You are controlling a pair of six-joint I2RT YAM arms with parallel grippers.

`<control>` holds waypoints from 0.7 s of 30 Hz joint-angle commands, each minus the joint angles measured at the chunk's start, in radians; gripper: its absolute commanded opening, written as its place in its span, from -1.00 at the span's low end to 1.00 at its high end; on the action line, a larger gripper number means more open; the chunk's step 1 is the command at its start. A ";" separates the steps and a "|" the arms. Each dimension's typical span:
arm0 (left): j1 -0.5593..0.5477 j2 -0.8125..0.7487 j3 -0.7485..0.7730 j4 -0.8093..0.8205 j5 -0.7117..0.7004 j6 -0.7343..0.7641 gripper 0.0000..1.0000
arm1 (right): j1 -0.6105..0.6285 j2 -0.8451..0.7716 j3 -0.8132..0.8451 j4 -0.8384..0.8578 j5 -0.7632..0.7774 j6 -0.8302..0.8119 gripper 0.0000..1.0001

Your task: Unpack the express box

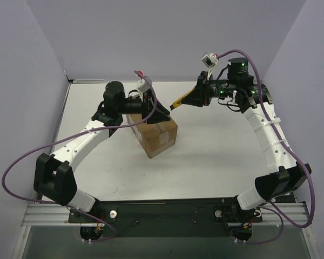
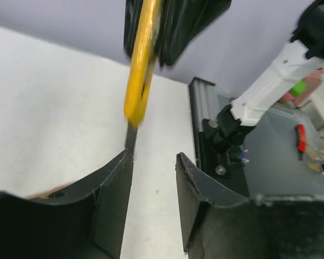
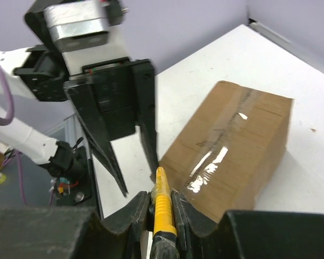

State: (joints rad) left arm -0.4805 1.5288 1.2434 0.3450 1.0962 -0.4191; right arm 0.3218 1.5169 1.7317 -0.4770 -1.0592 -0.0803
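Observation:
The express box (image 1: 159, 137), a brown taped carton, stands shut at the table's middle; in the right wrist view the express box (image 3: 232, 145) shows a glossy tape seam along its top. My right gripper (image 3: 162, 197) is shut on a yellow utility knife (image 3: 163, 202), whose tip points at the left gripper's fingertips. From above, that knife (image 1: 176, 102) hangs right of and above the box, held by the right gripper (image 1: 188, 99). My left gripper (image 1: 164, 115) hovers over the box's top. The left gripper (image 2: 154, 156) is open and empty, with the knife (image 2: 140, 70) just ahead of its fingertips.
Purple walls close in the table (image 1: 216, 156) at the back and both sides. A metal rail (image 1: 43, 216) runs along the near edge by the arm bases. Off the table's edge, a red object (image 2: 301, 137) lies on a lower grey surface.

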 commanded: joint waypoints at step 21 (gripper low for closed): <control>0.034 -0.087 -0.079 -0.003 -0.058 0.082 0.00 | -0.020 -0.044 -0.032 0.109 -0.116 0.080 -1.00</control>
State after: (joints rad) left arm -0.4358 1.4216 1.1465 0.1692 0.9714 -0.2371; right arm 0.2794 1.5063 1.7031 -0.4175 -1.1271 0.0002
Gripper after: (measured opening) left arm 0.520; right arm 0.190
